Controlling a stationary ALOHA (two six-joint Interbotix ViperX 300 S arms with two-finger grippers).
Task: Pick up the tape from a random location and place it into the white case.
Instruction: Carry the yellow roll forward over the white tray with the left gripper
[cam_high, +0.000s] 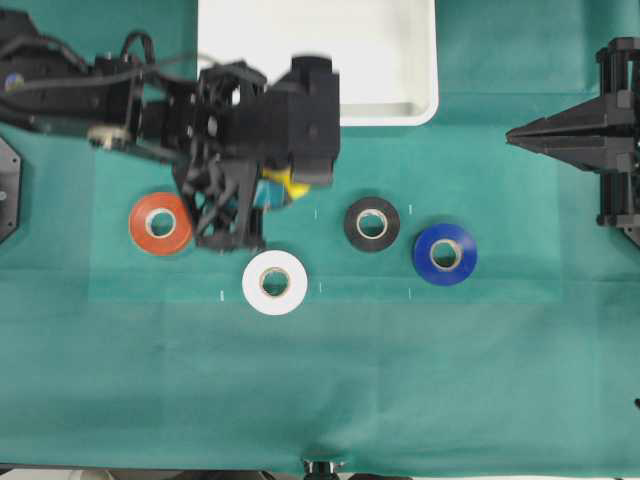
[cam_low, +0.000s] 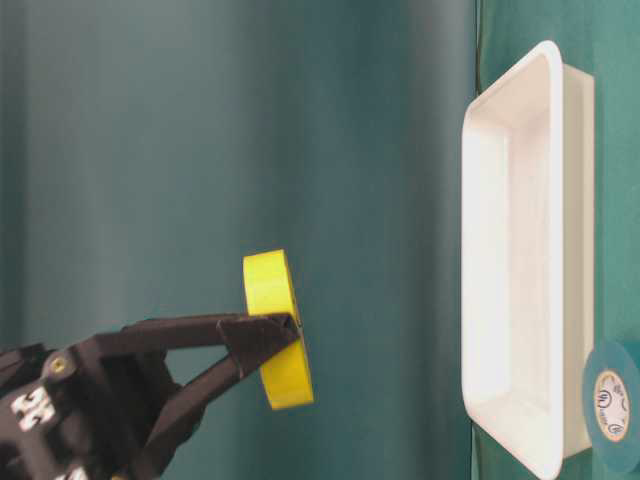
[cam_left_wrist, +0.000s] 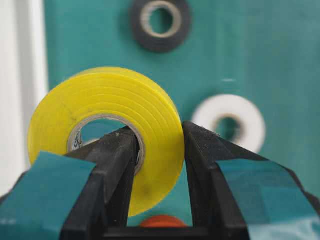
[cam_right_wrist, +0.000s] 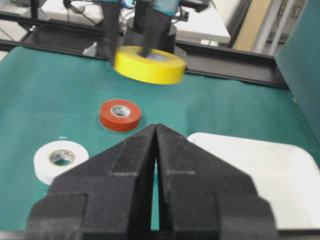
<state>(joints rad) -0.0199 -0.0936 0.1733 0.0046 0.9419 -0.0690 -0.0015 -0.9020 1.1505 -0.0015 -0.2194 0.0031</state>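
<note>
Overhead: left gripper (cam_high: 272, 192) has the tape (cam_high: 287, 186) lifted, just short of the white case (cam_high: 425, 100); drop-off still to do. Right gripper (cam_high: 520, 135) parked far right.
Table-level: tape in the air, case empty.
Left wrist cam: jaws clamped on the roll's wall, one finger thru the core.
Right wrist cam: jaws together, holding nothing.

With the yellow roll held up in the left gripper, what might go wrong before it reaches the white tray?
The left gripper pinches only one wall of the tape, one finger through its core, so it might swing or slip. Released short of the white case, it may drop beside the black roll or the white roll.
</note>
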